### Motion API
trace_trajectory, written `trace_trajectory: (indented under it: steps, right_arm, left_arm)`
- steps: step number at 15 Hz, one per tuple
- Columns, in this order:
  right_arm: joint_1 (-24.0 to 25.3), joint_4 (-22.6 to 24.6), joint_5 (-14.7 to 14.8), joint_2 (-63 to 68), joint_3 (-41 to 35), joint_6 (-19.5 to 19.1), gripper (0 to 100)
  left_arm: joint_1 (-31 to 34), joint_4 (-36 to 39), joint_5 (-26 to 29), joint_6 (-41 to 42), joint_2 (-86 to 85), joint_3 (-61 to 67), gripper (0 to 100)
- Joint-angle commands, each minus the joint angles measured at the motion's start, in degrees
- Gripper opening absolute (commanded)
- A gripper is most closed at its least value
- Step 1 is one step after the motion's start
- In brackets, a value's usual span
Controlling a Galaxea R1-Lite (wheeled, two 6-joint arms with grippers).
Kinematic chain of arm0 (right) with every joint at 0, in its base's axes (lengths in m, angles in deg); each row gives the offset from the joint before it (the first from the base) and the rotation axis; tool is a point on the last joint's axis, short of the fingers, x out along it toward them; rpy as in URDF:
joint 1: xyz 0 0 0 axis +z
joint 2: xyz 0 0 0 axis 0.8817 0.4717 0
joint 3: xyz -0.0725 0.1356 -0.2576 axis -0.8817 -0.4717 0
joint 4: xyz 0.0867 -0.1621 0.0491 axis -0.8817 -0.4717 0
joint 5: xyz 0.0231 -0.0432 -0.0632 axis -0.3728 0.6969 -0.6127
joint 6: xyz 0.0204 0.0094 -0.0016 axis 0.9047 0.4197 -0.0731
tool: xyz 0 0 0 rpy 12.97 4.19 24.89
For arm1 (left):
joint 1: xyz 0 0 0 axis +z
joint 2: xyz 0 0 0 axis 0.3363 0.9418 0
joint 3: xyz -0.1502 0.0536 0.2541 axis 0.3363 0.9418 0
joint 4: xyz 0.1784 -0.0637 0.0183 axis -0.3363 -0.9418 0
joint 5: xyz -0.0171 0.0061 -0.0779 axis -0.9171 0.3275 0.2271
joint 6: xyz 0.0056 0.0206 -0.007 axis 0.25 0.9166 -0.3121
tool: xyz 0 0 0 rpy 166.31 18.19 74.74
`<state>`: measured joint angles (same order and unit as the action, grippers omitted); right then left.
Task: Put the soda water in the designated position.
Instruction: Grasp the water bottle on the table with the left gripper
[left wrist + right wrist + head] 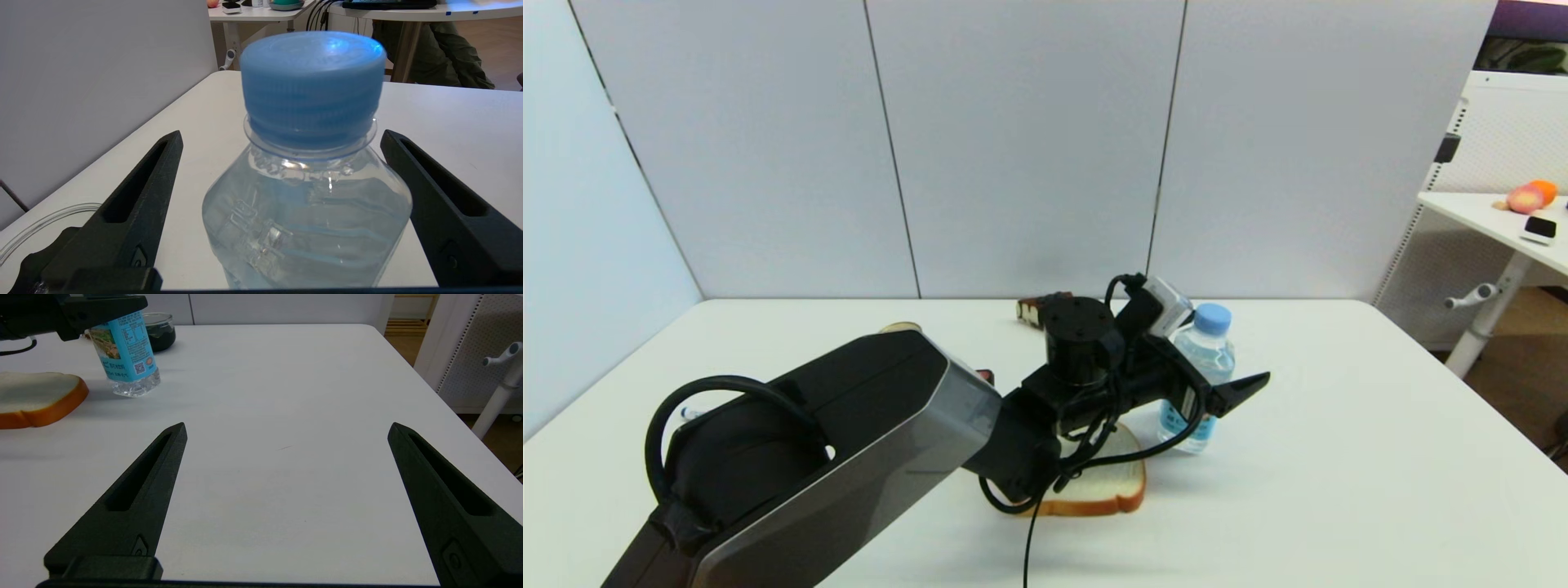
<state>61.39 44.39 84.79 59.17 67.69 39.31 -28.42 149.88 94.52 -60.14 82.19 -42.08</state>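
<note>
The soda water (1207, 359) is a clear bottle with a light blue cap and blue label, standing upright on the white table just right of centre. My left gripper (1227, 382) is open around it at shoulder height. In the left wrist view the bottle (306, 204) fills the space between the two black fingers (147, 183), with a small gap on each side. My right gripper (287, 426) is open over bare table, well to the right of the bottle (126, 355), and holds nothing.
A slice of bread (1103, 490) lies flat just left of and nearer than the bottle, partly under the left arm. A dark glass jar (159, 330) stands behind the bottle. A brown snack (1033, 309) lies at the back wall. The table's right edge (429, 396) is close.
</note>
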Motion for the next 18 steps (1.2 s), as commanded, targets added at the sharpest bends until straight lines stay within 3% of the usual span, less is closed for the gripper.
trace_trajectory:
  steps: [1,6,7,18]
  right_arm:
    - [0.02,0.02,-0.01,0.0,-0.01,-0.01,100]
    - [0.02,0.02,-0.01,0.0,-0.01,-0.01,100]
    - [-0.06,0.02,-0.01,0.09,-0.01,-0.01,100]
    - [0.02,0.02,-0.01,0.0,-0.01,-0.01,100]
  left_arm:
    - [0.08,0.79,0.17,0.03,-0.15,0.03,100]
    - [0.08,1.58,0.08,-0.06,-0.06,0.2,100]
    - [0.08,1.58,0.08,-0.06,0.03,0.2,0]
    - [0.08,3.61,-1.41,-0.67,0.56,0.29,0]
